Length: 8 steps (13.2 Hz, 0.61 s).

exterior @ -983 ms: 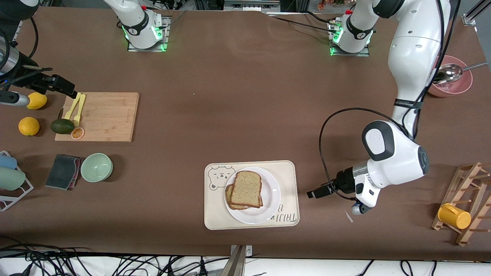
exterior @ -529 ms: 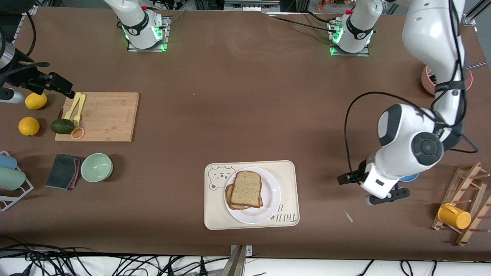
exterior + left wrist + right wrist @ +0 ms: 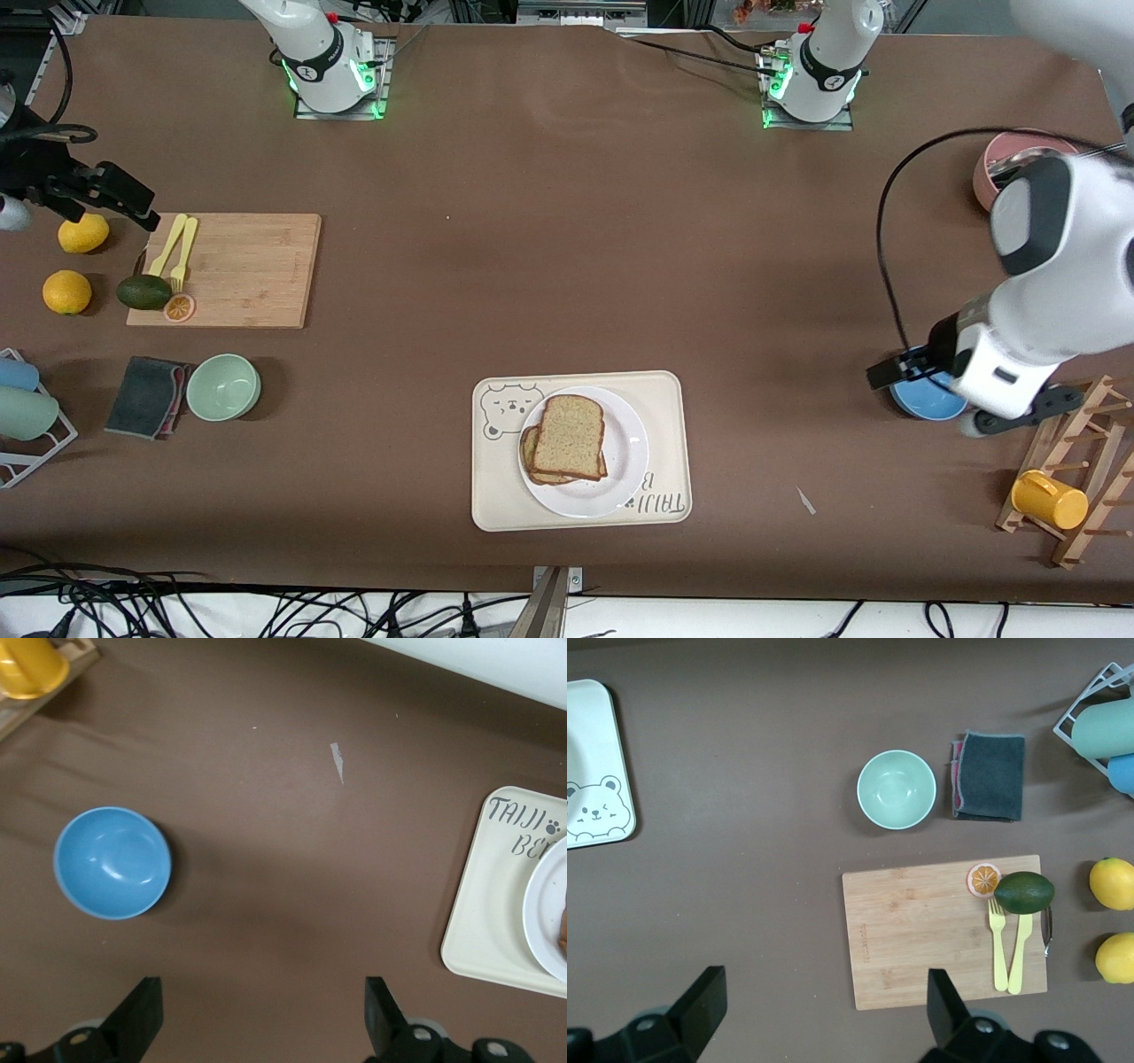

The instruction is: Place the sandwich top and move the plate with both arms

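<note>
Speckled sandwich top [image 3: 569, 437] flat (atop another slice), on white plate [image 3: 626, 454]

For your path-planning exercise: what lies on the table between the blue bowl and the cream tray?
Between the blue bowl and the tray is bare brown table, apart from one small pale scrap; the left wrist view shows it best.

**Table count**

Two tan bread slices [image 3: 568, 436]; one round white plate [image 3: 625, 452]; one cream bear tray [image 3: 664, 416]; one bamboo cutting board [image 3: 248, 266]; two yellow lemons [image 3: 67, 291]; three bowls: mint green [image 3: 223, 386], blue [image 3: 921, 403], pink [image 3: 997, 168]; one yellow cup [image 3: 1049, 500]
</note>
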Each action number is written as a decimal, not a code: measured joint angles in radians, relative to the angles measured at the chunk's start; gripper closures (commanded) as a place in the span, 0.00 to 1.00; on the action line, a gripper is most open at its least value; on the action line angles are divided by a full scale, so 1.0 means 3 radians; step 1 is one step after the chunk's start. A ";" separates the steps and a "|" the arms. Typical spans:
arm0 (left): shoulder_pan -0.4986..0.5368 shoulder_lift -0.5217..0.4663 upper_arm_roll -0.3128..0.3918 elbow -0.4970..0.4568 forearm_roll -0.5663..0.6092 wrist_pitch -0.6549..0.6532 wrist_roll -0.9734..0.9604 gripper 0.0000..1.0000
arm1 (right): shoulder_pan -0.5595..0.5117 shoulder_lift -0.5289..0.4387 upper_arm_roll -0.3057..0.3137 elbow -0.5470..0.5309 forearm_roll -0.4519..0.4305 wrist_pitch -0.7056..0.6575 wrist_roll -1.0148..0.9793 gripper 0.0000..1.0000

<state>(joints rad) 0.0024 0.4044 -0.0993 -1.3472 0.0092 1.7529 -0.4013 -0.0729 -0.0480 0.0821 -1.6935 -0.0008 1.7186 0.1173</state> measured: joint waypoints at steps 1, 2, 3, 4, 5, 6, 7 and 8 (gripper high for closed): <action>0.0018 -0.0184 0.0000 -0.0101 0.0000 -0.0062 0.0001 0.00 | 0.0000 0.0034 0.0002 0.0018 0.0001 0.0004 0.0000 0.00; 0.0025 -0.0396 0.0000 -0.0216 0.0000 -0.0148 0.0001 0.00 | 0.0001 0.0068 0.0002 0.0033 0.0001 0.0007 0.0000 0.00; 0.0025 -0.0593 -0.0001 -0.0325 0.0000 -0.0228 0.0001 0.00 | 0.0009 0.0102 0.0006 0.0055 0.0000 0.0007 -0.0005 0.00; 0.0025 -0.0780 -0.0006 -0.0428 0.0000 -0.0311 0.0001 0.00 | 0.0034 0.0146 0.0007 0.0094 -0.0003 0.0006 -0.0008 0.00; 0.0025 -0.0946 -0.0008 -0.0525 0.0000 -0.0379 0.0001 0.00 | 0.0060 0.0193 0.0005 0.0146 -0.0007 0.0002 -0.0008 0.00; 0.0025 -0.1091 -0.0009 -0.0619 0.0000 -0.0419 0.0001 0.00 | 0.0071 0.0233 -0.0014 0.0193 -0.0015 -0.0013 -0.0008 0.00; 0.0026 -0.1212 -0.0009 -0.0722 0.0000 -0.0429 0.0001 0.00 | 0.0070 0.0258 -0.0052 0.0238 -0.0020 -0.0063 -0.0009 0.00; 0.0026 -0.1307 -0.0009 -0.0826 0.0000 -0.0430 0.0001 0.00 | 0.0069 0.0270 -0.0089 0.0277 -0.0020 -0.0138 -0.0019 0.00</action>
<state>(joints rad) 0.0104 0.0123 -0.1020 -1.5951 0.0091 1.6238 -0.4011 -0.0523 0.0330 0.0552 -1.6103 -0.0068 1.6771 0.1117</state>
